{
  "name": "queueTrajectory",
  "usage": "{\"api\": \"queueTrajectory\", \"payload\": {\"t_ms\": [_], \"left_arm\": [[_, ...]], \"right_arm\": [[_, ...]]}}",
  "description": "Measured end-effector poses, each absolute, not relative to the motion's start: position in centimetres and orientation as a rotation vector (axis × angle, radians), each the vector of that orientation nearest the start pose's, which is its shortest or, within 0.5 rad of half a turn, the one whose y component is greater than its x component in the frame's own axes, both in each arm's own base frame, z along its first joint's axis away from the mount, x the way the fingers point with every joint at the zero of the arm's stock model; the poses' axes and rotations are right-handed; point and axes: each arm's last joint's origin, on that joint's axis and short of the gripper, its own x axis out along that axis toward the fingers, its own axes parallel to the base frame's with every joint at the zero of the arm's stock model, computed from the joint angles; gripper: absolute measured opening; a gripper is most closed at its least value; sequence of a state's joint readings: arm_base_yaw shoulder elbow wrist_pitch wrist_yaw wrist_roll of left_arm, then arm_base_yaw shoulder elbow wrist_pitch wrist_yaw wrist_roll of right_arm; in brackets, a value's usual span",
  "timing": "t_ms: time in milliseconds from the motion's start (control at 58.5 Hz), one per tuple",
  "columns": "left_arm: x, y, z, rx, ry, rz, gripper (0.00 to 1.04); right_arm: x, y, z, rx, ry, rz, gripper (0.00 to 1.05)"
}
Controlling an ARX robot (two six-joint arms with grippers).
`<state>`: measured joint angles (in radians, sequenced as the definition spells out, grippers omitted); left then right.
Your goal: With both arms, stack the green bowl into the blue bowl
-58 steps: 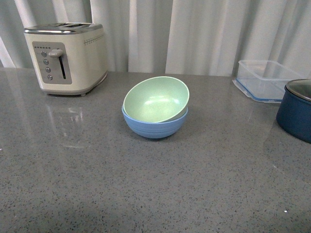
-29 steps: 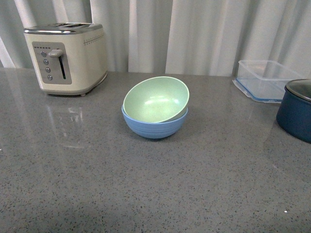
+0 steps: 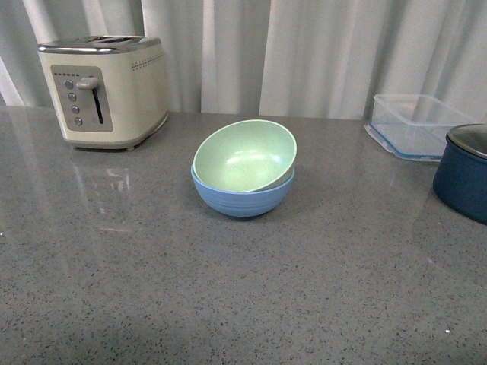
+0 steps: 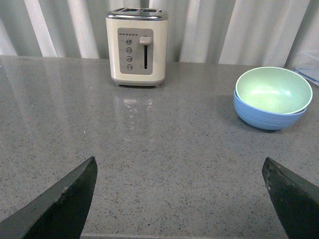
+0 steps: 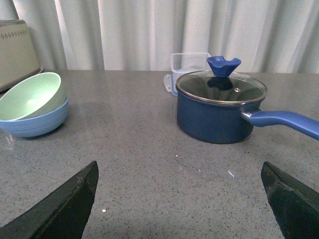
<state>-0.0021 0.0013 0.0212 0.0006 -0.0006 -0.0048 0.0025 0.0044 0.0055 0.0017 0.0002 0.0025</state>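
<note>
The green bowl [image 3: 245,156] sits tilted inside the blue bowl [image 3: 242,197] at the middle of the grey counter. Both also show in the left wrist view, green bowl [image 4: 273,89] in blue bowl [image 4: 266,115], and in the right wrist view, green bowl [image 5: 30,95] in blue bowl [image 5: 36,122]. Neither arm shows in the front view. My left gripper [image 4: 179,172] is open and empty over bare counter, well short of the bowls. My right gripper [image 5: 179,172] is open and empty over bare counter, apart from the bowls.
A cream toaster [image 3: 106,90] stands at the back left. A clear plastic container [image 3: 415,125] sits at the back right. A dark navy pot with a glass lid [image 5: 219,107] and a blue handle [image 5: 286,122] stands at the right.
</note>
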Motion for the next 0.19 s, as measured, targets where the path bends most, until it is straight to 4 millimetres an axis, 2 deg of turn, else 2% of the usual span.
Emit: {"api": "queueTrajectory", "payload": {"t_ms": [188], "left_arm": [[9.64, -0.02, 17.07, -0.005, -0.02, -0.001, 0.98]], "right_arm": [[9.76, 0.02, 16.52, 0.002, -0.003, 0.002, 0.95]]}}
